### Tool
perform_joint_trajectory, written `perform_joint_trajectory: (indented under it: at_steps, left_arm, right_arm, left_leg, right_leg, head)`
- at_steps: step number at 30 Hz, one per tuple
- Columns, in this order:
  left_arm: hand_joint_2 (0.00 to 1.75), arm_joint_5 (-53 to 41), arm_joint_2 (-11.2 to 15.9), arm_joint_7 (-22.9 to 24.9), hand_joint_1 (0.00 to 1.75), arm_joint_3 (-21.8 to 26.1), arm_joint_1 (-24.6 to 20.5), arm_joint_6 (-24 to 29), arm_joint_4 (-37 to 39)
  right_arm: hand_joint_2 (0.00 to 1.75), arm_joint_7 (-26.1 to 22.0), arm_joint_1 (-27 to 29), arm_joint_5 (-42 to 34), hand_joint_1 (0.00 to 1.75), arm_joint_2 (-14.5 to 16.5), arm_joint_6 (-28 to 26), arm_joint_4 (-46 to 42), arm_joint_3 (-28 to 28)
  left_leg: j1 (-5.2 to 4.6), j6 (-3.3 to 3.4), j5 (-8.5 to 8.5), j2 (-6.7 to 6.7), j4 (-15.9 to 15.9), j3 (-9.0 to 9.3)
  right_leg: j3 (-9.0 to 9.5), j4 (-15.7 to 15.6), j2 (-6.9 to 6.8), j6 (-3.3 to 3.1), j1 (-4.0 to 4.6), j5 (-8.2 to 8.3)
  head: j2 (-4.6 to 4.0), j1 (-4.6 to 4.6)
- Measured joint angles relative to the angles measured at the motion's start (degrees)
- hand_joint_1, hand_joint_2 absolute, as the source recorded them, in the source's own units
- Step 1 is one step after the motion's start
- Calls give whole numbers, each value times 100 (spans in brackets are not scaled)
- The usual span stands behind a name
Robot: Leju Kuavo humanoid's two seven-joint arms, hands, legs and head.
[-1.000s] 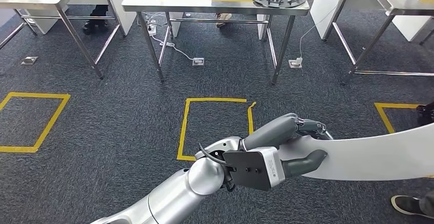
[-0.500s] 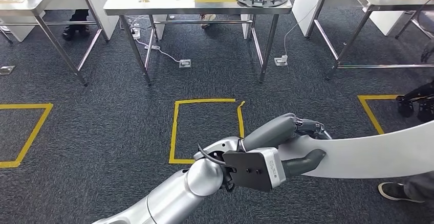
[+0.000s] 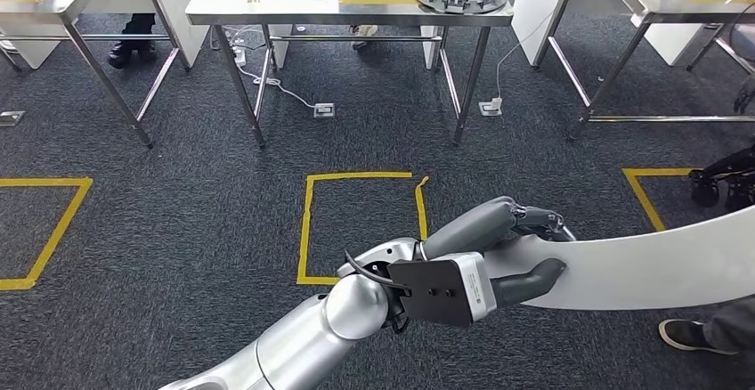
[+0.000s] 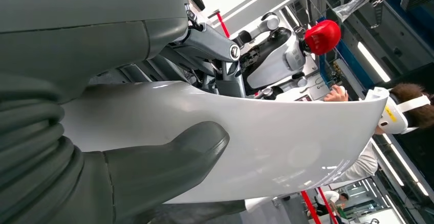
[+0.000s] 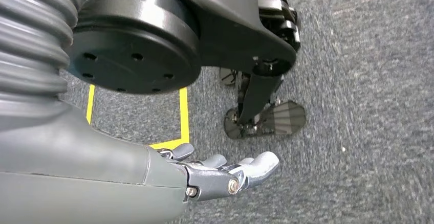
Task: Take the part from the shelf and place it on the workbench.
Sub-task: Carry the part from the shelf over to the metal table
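While carrying: the part is off the shelf, not yet on the workbench (image 3: 294, 3) ahead of the hand.
Left hand (image 3: 525, 256): clamped on the white part's (image 3: 650, 265) near end, thumb (image 4: 169, 157) in front, fingers behind, likely so the long panel stays level.
Part: juts sideways past the hand, unsupported.
Right hand (image 5: 225, 173): hangs empty, fingers loosely apart above the carpet (image 5: 368, 81).

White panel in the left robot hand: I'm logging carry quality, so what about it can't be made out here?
- Far end of the white panel: cut off by the head view's right edge.
- Left robot hand fingers: largely hidden behind the panel in the left wrist view.
- Panel's underside: not visible.
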Motion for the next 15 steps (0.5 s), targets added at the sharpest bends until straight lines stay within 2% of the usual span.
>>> perform_joint_trajectory:
  at_steps: [2, 4, 5, 6, 7, 9, 10, 11, 12, 13, 15]
  left_arm:
    - [175, 26, -3, 0, 175, -1, -17, -1, -3]
    - [175, 48, -3, 1, 175, -2, -23, -2, 1]
    - [175, 60, -3, 4, 175, -3, -18, -2, 8]
    - [175, 73, -3, 6, 175, -3, -12, -3, 16]
    - [175, 88, -3, 9, 175, -3, -9, -3, 23]
    - [175, 106, -2, 14, 175, -3, -10, -5, 31]
    - [175, 109, -2, 15, 175, -3, -10, -5, 33]
    - [175, 111, -1, 15, 175, -3, -11, -6, 36]
    - [175, 113, -1, 15, 175, -4, -10, -7, 39]
    - [175, 115, -1, 15, 175, -4, -11, -7, 42]
    - [175, 121, -2, 12, 175, -6, -15, -7, 37]
  right_arm:
    - [175, -1, -5, 0, 0, 1, 1, 0, -1]
    - [175, 0, -2, 0, 0, 1, 8, 0, -1]
    - [175, 1, 7, 0, 0, 1, 10, 0, -1]
    - [175, 2, 17, 0, 0, 1, 13, 0, -2]
    - [175, 3, 24, 0, 0, 1, 13, 0, -2]
    - [175, 3, 28, 0, 0, 1, 13, 0, -2]
    - [175, 3, 27, 0, 0, 6, 13, 1, -2]
    - [175, 6, 24, 1, 0, 11, 13, 1, -2]
    - [175, 10, 25, 1, 0, 16, 13, 2, -3]
    - [175, 14, 29, 2, 0, 20, 12, 2, -3]
    - [175, 20, 37, 2, 0, 20, 10, 2, -3]
  left_leg:
    - [22, 34, -4, 19, -17, 60]
    - [23, 34, -13, 37, -16, 69]
    - [23, 26, -20, 44, -15, 70]
    - [25, 13, -32, 47, -13, 76]
    - [31, -9, -49, 48, -11, 90]
    - [46, -73, -100, 52, -6, 141]
    - [48, -111, -130, 54, -1, 168]
    - [46, -154, -159, 58, -1, 187]
    - [46, -199, -178, 61, 6, 213]
    - [47, -243, -190, 61, 17, 241]
    - [70, -318, -198, 59, 122, 270]
  right_leg:
    - [-204, 385, -29, 7, 2, -224]
    - [-590, 1090, -44, 23, 6, -572]
    - [-762, 1377, -46, 33, 4, -676]
    - [-857, 1502, -50, 39, -2, -683]
    - [-843, 1412, -56, 39, -11, -582]
    - [-524, 675, -89, 35, -38, -173]
    - [-361, 312, -110, 15, -33, -73]
    - [-241, 59, -132, -20, -19, -30]
    - [-191, -40, -142, -71, 1, -45]
    - [-173, -39, -141, -136, 24, -91]
    - [-81, -45, -115, -241, 31, -71]
  head:
    - [0, 18]
    - [0, 35]
    - [0, 38]
    - [0, 39]
    - [0, 40]
    - [0, 44]
    - [0, 49]
    - [0, 51]
    - [0, 53]
    - [0, 52]
    - [0, 46]
